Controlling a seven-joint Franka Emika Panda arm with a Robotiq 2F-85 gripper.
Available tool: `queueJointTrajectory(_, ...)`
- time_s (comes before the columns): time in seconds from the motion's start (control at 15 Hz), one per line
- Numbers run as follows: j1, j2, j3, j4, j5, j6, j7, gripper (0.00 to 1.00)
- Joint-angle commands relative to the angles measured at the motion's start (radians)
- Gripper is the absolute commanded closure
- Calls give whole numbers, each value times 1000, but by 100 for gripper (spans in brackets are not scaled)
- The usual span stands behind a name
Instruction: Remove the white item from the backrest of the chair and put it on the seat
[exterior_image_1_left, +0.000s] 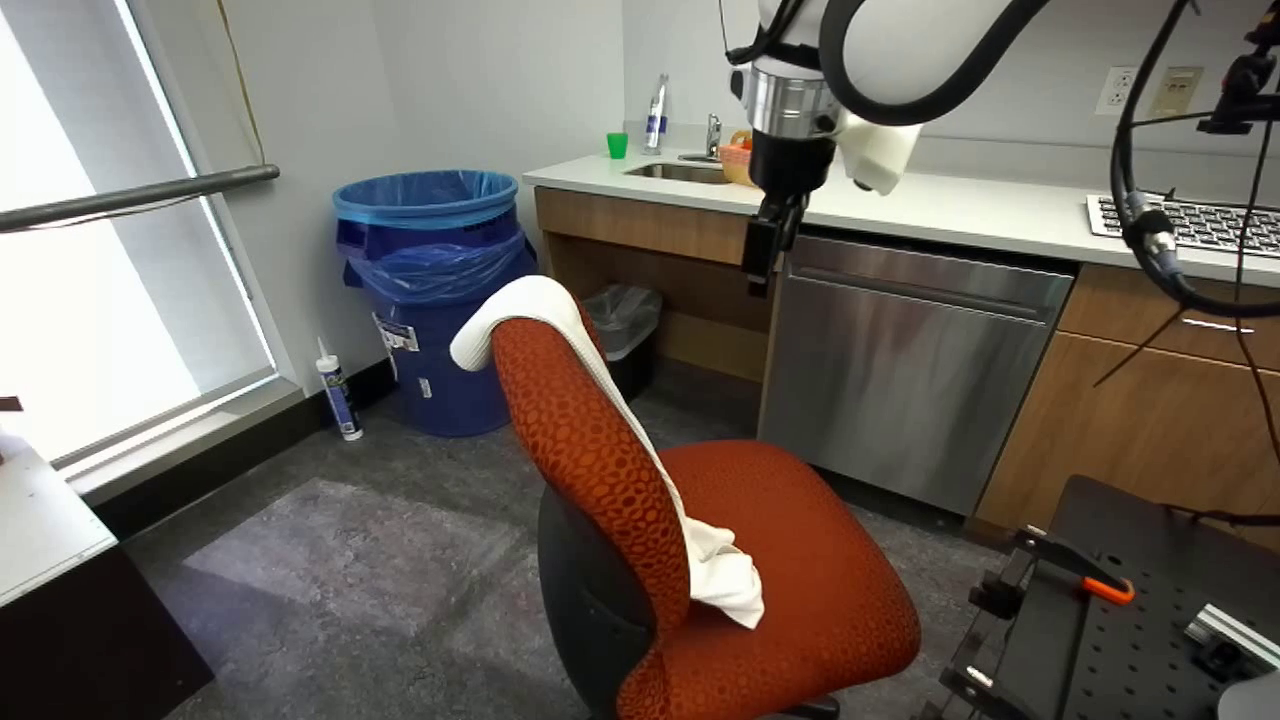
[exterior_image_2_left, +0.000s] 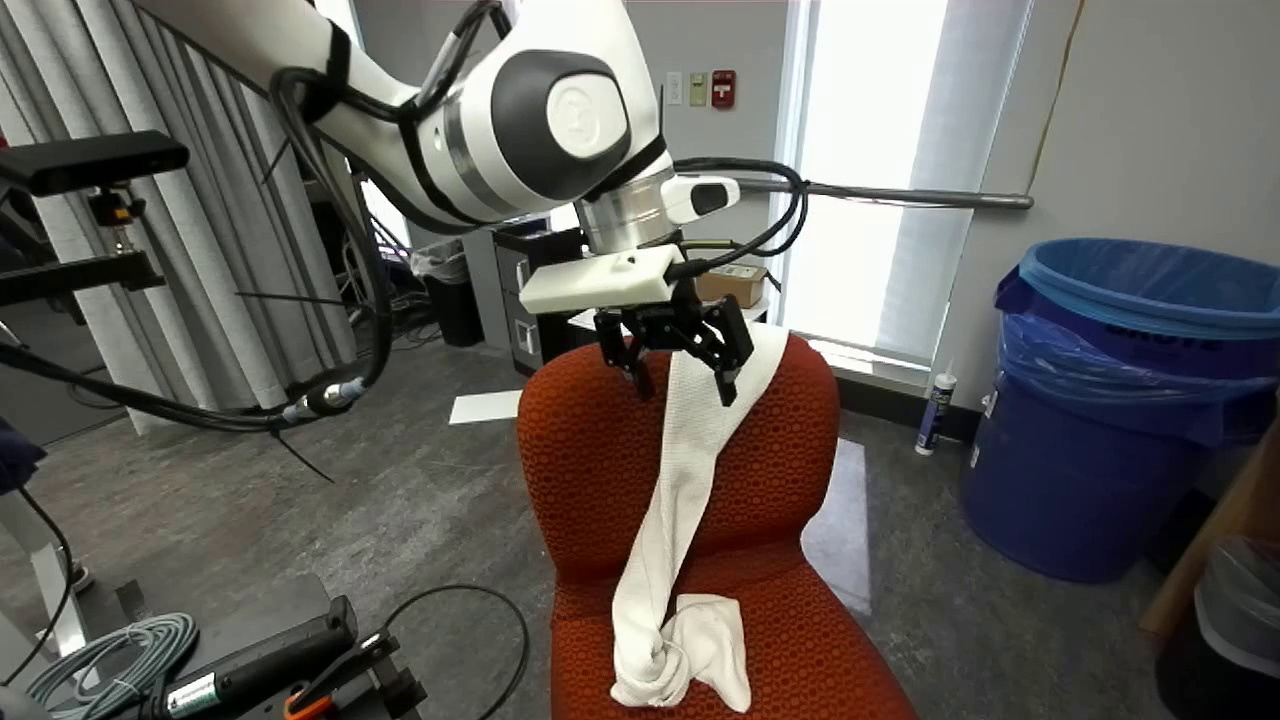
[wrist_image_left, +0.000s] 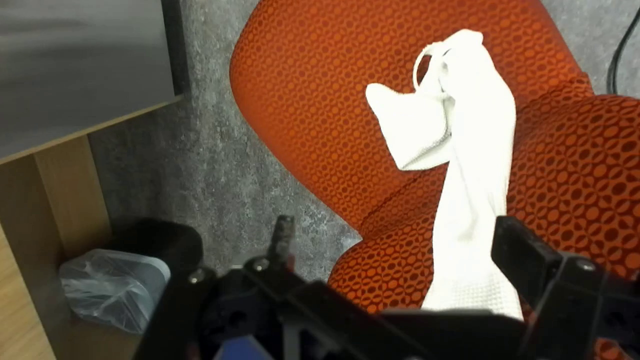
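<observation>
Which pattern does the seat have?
The seat is orange with small, round, darker marks, clearest in the wrist view.

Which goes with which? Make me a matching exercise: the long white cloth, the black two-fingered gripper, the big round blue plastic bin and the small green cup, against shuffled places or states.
1. Long white cloth
2. Black two-fingered gripper
3. Big round blue plastic bin
4. Small green cup

A. Standing on the grey floor
B. Draped over the rust-orange fabric backrest, one end crumpled on the rust-orange seat
C. On the white countertop, near the sink
D. Open, holding nothing

Right pairs: 1-B, 2-D, 3-A, 4-C.
</observation>
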Motion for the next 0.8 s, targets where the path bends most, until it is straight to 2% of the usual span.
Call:
queueJointTrajectory(0.0,1,133,-3,105,-27,87,46,0)
queueJointTrajectory(0.33,21,289,7,272,93,74,-18,0)
queueJointTrajectory(0.73,-2,450,58,475,314,4,-179,0)
